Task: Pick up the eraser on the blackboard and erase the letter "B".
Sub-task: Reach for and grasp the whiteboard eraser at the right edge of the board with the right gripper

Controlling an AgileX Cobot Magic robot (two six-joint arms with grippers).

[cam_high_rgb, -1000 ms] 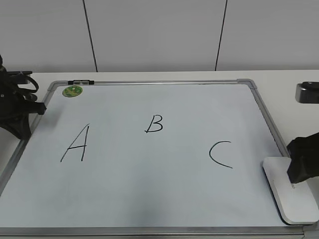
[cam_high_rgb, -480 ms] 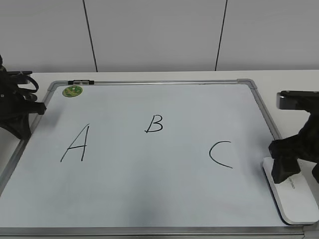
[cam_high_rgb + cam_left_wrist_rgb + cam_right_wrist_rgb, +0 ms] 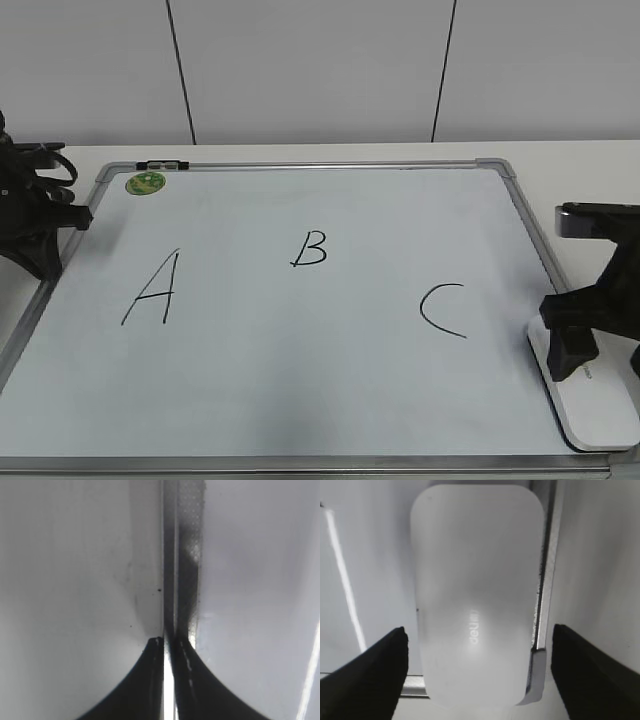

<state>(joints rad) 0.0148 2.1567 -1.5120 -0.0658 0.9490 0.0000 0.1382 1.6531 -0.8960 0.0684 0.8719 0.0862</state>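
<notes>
White plastic eraser (image 3: 477,595) lies at the blackboard (image 3: 300,380)'s near right corner, against the frame, between the right hand (image 3: 477,675)'s spread fingers. Letter "B" (image 3: 310,249) sits mid-board amid bare surface. Left hand (image 3: 169,645), clenched, rests at the left edge.

On your blackboard (image 3: 300,400), the letter "B" (image 3: 310,249) sits between A (image 3: 153,290) and C (image 3: 443,310); the eraser (image 3: 592,400) lies at its near right corner.
</notes>
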